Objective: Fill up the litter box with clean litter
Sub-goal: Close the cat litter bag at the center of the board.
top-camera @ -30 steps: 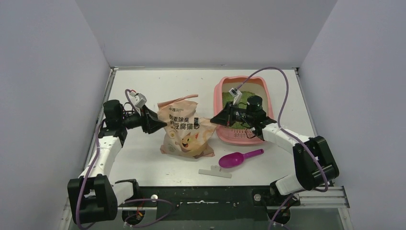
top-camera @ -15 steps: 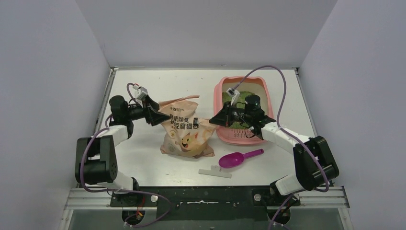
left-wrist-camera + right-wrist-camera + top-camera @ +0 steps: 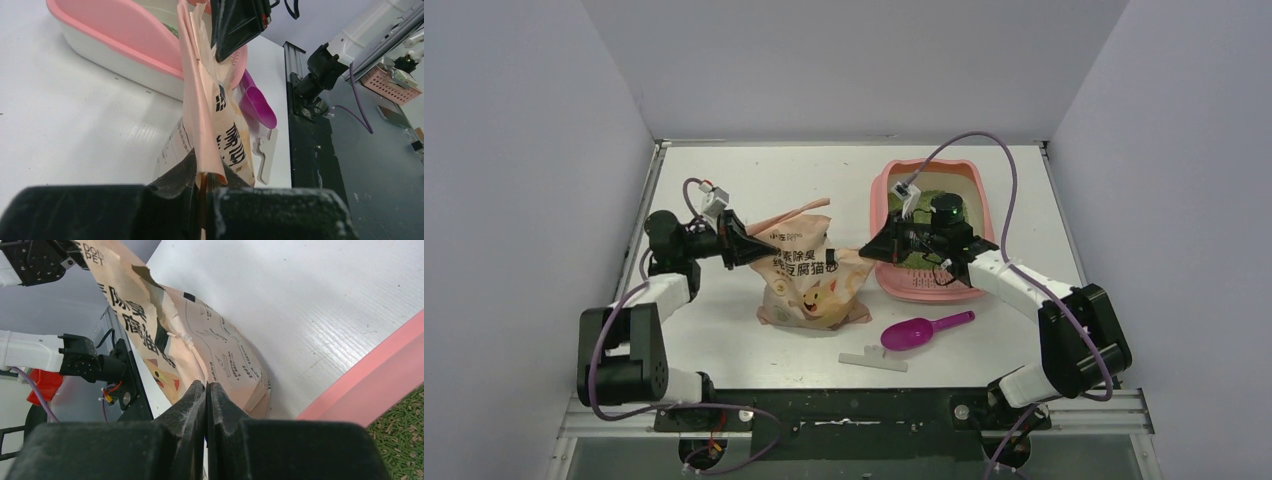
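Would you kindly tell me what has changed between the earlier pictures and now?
The left gripper was open at the upper left edge of the litter bag, and has now closed on that edge. The right gripper stayed shut on the bag's right corner. The litter box and scoop have not moved.

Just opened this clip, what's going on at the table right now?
Both arms hold the litter bag, which rests on the table to the left of the pink litter box. The left gripper is pinched shut on the bag's top edge, and the right gripper on the corner nearest the box. The box already holds some green litter. Nothing is pouring. A magenta scoop lies untouched near the front.
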Available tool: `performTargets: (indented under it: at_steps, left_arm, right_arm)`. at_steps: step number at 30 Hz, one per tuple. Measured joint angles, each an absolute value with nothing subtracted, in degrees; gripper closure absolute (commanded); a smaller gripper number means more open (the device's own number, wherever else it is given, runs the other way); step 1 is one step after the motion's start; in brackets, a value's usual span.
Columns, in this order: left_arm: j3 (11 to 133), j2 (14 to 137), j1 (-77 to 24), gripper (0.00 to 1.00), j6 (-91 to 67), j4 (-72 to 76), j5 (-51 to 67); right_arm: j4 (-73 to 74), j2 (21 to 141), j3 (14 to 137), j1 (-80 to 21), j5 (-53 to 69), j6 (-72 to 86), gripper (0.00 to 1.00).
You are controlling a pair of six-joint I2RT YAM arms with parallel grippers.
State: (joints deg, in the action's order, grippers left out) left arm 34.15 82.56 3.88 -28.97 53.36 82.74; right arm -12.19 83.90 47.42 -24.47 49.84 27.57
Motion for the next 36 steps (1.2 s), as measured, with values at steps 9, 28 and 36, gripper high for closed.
performTargets:
  at_steps: [9, 28, 36]
  left_arm:
    - [32.4, 68.6, 5.6, 1.0, -27.9, 36.2, 84.3]
    - [49.8, 67.4, 4.8, 1.0, 11.0, -29.1, 73.3]
    - [57.4, 70.5, 3.4, 1.0, 29.0, -52.4, 69.3]
  right_arm:
    - [-10.2, 83.9, 48.5, -24.9, 50.1, 25.8, 1.0]
    - [-10.0, 76.4, 55.1, -25.9, 51.8, 13.2, 0.01]
    - [-15.8, 89.0, 61.5, -35.5, 51.7, 14.7, 0.0]
